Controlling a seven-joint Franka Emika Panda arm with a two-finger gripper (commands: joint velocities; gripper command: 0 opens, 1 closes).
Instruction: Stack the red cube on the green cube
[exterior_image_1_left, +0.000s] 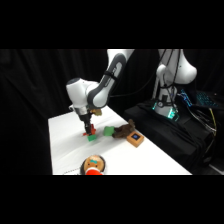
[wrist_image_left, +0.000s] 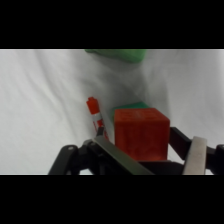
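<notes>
The claw (wrist_image_left: 145, 145) is open around the red cube (wrist_image_left: 140, 134), its fingers at the cube's two sides without gripping it. Just behind and beneath the claw a sliver of the green cube (wrist_image_left: 131, 106) shows; the red cube is on it or just above, though contact is hard to judge. Farther off lies the paler green cube (exterior_image_1_left: 108, 131).
</notes>
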